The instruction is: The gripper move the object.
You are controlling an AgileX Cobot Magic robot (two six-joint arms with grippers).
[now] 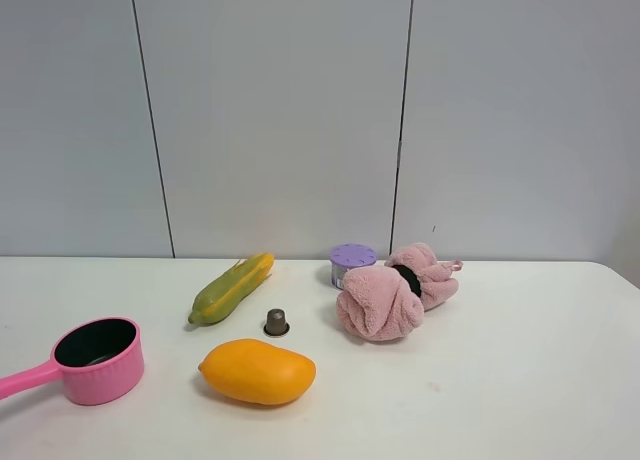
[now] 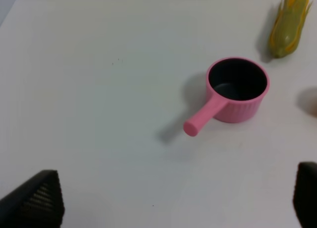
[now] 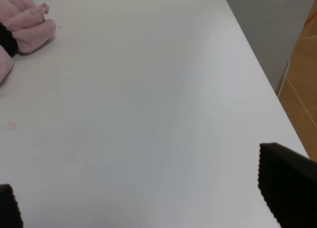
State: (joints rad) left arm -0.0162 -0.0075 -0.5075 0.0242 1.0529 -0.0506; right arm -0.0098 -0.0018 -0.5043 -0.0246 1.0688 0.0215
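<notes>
The small dark grey-brown coffee capsule [image 1: 276, 323] stands on the white table [image 1: 520, 380], between the corn and the mango. Neither arm shows in the exterior high view. My left gripper [image 2: 173, 200] is open and empty above bare table, short of the pink saucepan [image 2: 237, 89]; only its black fingertips [image 2: 37, 200] show. My right gripper [image 3: 148, 198] is open and empty over bare table near the right edge, with its fingertips [image 3: 287, 183] showing. The capsule is out of both wrist views.
A yellow-orange mango [image 1: 257, 371] lies just in front of the capsule. A corn cob [image 1: 232, 288] lies behind left. A purple-lidded cup [image 1: 351, 262] and a pink towel bundle [image 1: 392, 292] sit behind right. The pink saucepan [image 1: 92, 361] is at the front left.
</notes>
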